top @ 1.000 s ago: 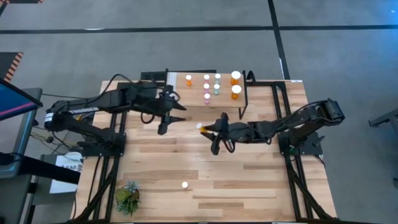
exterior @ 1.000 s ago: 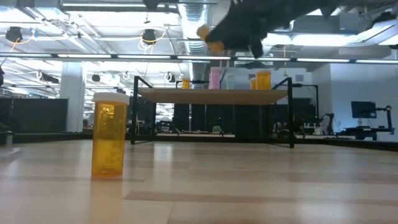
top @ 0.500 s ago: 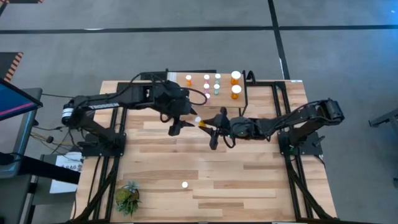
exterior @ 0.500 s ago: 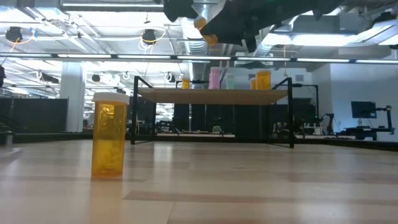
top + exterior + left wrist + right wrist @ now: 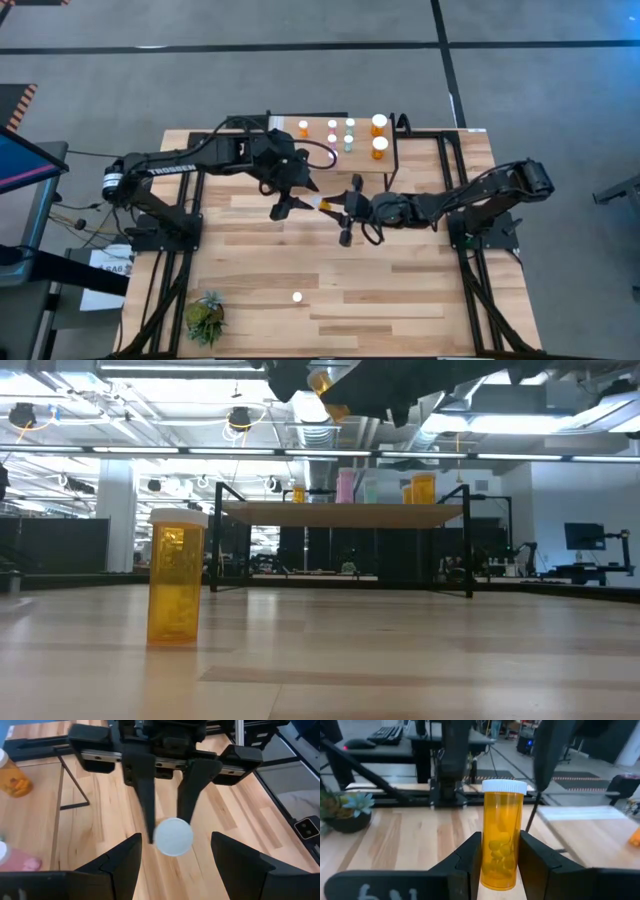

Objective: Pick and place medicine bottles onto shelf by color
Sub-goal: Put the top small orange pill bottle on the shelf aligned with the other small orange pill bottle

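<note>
Your right gripper is clamped on a small orange pill bottle with a white cap, holding it in the air above the middle of the light-wood tabletop, cap pointing toward the left arm. Your left gripper faces it head-on with its fingers spread wide; from its wrist camera the bottle's white cap sits between them, with the right gripper's two dark fingers on either side of the bottle behind. From above, the two grippers meet just in front of the small raised wooden shelf on thin black legs, and I can't tell whether the left fingers touch the bottle.

On that shelf you have one small orange bottle, pink bottles beside it, teal bottles next, and two larger orange bottles at the far end.

Another small orange bottle with a white cap stands upright on the tabletop near the front edge, well apart from both arms. A small green potted plant sits at the table's front left corner
</note>
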### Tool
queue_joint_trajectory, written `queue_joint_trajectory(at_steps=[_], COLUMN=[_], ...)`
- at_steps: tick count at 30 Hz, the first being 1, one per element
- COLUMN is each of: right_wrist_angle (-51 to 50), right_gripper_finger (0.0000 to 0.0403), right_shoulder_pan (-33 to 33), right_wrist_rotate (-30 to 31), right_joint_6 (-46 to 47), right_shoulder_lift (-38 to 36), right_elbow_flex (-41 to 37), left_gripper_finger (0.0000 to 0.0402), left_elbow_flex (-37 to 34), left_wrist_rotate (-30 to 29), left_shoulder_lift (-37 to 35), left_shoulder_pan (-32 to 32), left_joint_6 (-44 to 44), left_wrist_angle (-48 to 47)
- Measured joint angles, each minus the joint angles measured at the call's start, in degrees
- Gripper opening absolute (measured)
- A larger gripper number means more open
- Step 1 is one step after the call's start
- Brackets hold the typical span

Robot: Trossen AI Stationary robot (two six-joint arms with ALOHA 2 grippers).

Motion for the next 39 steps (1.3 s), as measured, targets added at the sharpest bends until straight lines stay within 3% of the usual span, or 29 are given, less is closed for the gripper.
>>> queue_joint_trajectory(at_steps=[21,33,39], right_wrist_angle=[3.4,3.4,3.4], right_gripper_finger=[0.0128,0.0128,0.0128], right_shoulder_pan=[-0.7,-0.7,-0.7], right_wrist_rotate=[0.0,0.0,0.0], right_joint_6=[-1.1,-0.8,-0.9], right_shoulder_lift=[0.4,0.4,0.4], right_elbow_flex=[0.0,0.0,0.0], left_gripper_finger=[0.0223,0.0123,0.0098], left_elbow_flex=[0.0,0.0,0.0], left_wrist_rotate=[-1.8,-1.8,-1.7], left_shoulder_lift=[0.0,0.0,0.0], left_shoulder_pan=[-0.3,-0.3,-0.3], left_joint_6=[-0.5,-0.4,-0.5], left_wrist_angle=[0.7,0.8,0.8])
